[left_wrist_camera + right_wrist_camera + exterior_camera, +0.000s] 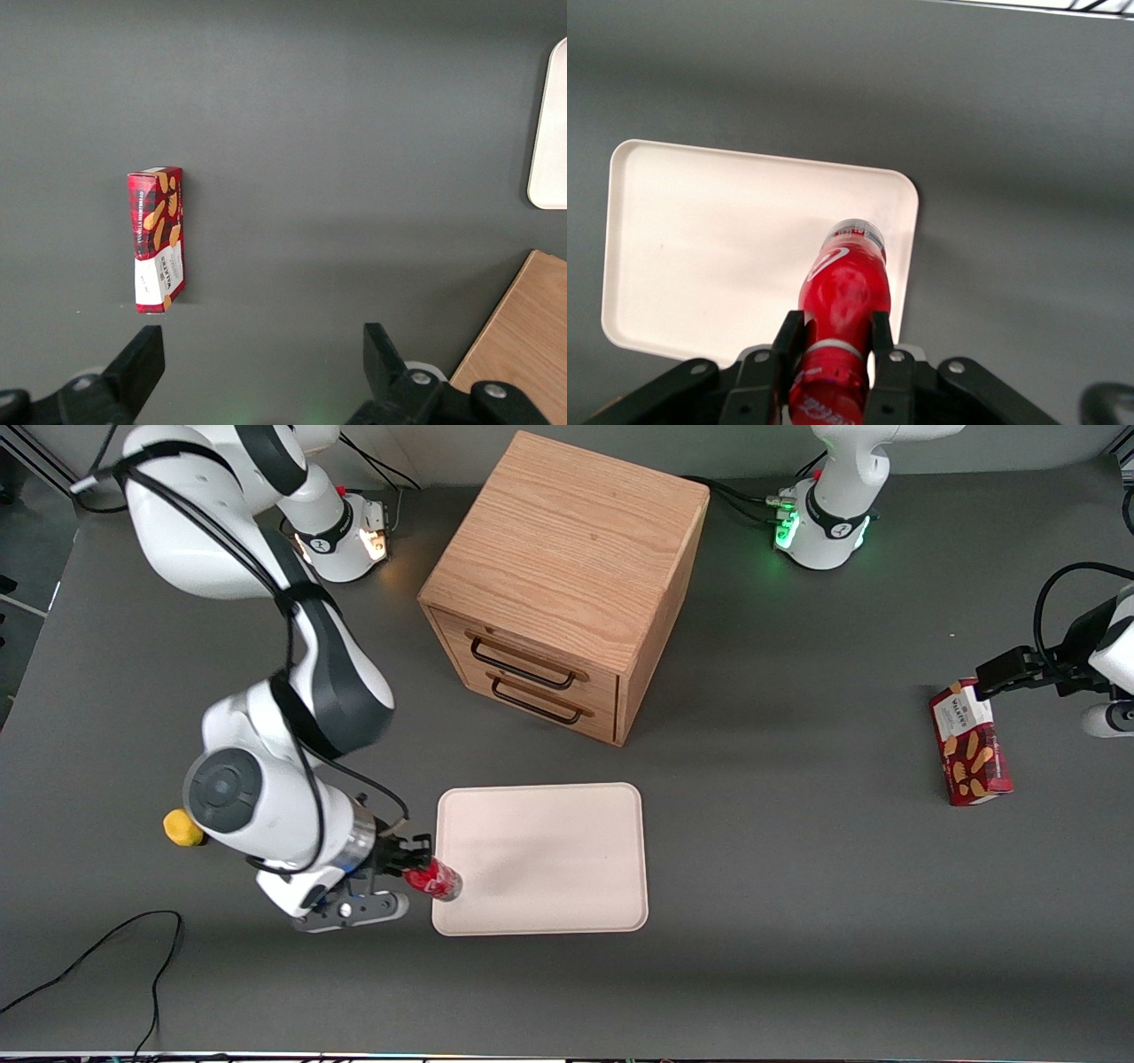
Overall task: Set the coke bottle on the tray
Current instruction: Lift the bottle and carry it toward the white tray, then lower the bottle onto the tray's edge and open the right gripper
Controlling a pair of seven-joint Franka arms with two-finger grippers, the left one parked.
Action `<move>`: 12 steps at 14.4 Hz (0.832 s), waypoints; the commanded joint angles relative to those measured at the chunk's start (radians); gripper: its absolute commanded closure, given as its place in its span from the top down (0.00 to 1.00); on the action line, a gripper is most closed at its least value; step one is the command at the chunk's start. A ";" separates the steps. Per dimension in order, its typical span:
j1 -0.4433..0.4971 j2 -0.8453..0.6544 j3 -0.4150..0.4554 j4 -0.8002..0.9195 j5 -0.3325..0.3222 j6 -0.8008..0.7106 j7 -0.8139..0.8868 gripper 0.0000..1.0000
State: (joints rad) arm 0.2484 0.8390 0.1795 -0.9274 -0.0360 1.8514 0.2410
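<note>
**Bottle carried to the tray's edge, not yet set down**

Front view: we see the tool [415, 865] clamped on the small red-labelled coke bottle [434, 880], over the flat cream-white tray [567, 850]'s edge toward the working arm.

Right wrist view: fingers [786, 347] pinch the bottle [842, 301] above the tray [700, 239]. We judge lowering and release remain.

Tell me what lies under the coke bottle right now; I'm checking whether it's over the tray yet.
The gripper, shut on the coke bottle, holds its base end over the tray just inside one edge. The cap end is covered by the gripper.
</note>
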 commanded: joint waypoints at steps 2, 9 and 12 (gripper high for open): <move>0.003 0.063 0.015 0.048 -0.024 0.040 -0.012 0.00; 0.002 0.114 0.015 0.039 -0.035 0.092 -0.011 0.00; 0.000 0.115 0.014 0.015 -0.035 0.124 -0.009 0.37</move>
State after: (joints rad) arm 0.2492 0.9460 0.1833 -0.9274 -0.0477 1.9498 0.2402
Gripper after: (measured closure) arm 0.648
